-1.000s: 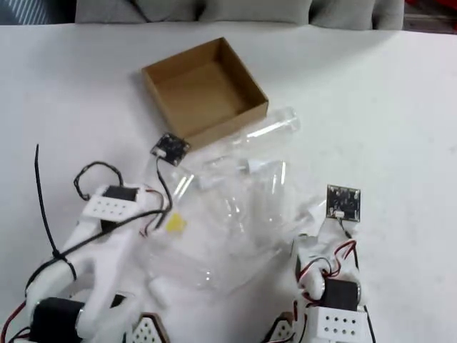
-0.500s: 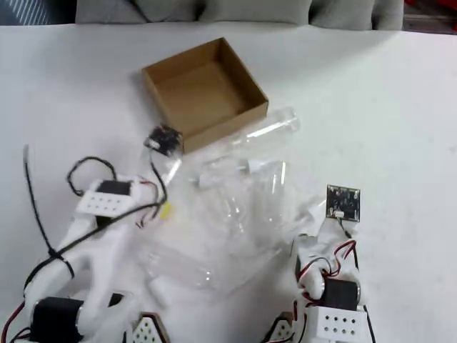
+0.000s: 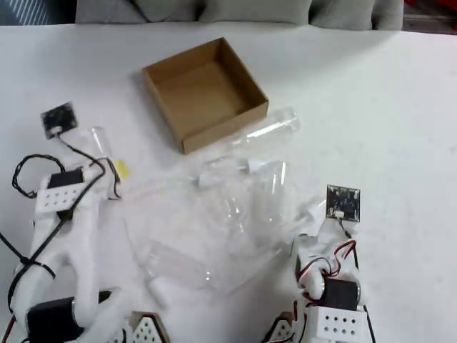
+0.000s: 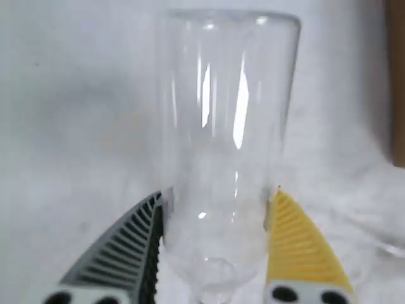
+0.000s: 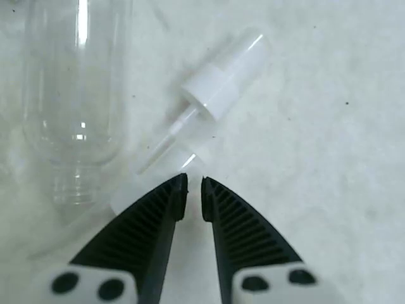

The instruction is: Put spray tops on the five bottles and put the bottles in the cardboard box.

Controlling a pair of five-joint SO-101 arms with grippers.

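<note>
A: Left gripper?
B: Jaws pinching a clear bottle toward its neck end, off to one side of the cardboard box and not touching it. Probably held clear of the clutter so a top can go on.
A: Right gripper?
B: Jaws almost pressed together, gripping nothing. The tips are just beside a spray top among the loose bottles on the box's arm-side. Likely lining up a grab. No bottle boxed yet.

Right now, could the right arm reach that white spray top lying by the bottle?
Probably yes. The right gripper sits short of the spray top, nothing covers it, and the bottle lies to one side. The jaws look shut, so they would need opening.
</note>
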